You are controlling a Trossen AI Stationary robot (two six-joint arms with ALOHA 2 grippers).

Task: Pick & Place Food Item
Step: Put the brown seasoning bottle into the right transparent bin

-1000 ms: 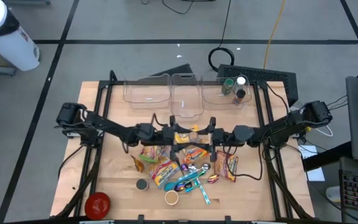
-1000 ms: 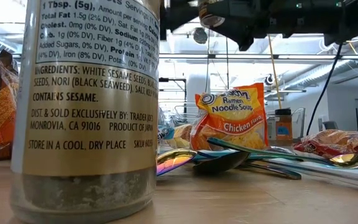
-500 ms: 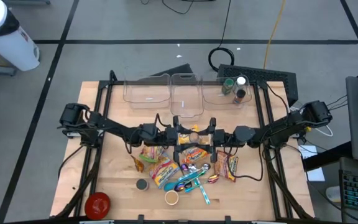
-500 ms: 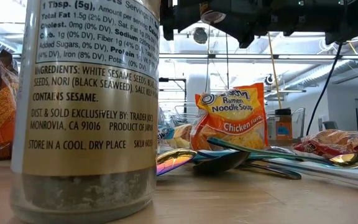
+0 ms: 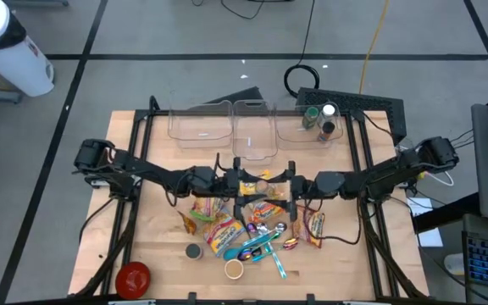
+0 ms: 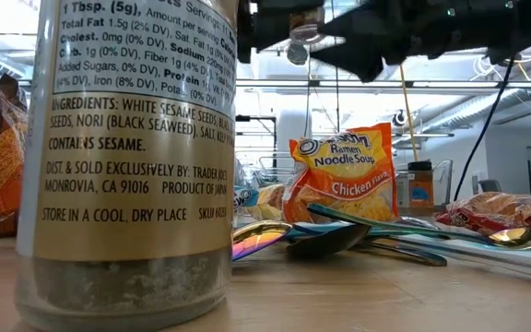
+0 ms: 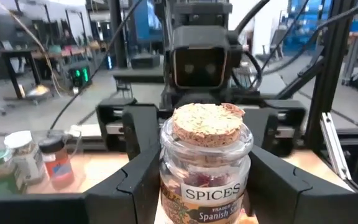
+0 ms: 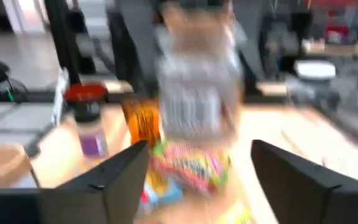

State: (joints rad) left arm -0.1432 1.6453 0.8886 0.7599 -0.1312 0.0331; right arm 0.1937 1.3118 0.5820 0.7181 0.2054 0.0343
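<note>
While the left gripper (image 7: 191,186) grasped the cork-topped spice jar (image 7: 206,158), the right gripper (image 8: 194,180) had let go; next probably the far bins (image 5: 254,127).

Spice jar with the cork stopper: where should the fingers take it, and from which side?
Take the spice jar by its glass body below the shoulder, level from the side, one finger per flank, as the left gripper has it. It stands upright and round; the cork stopper probably just pulls out.
</note>
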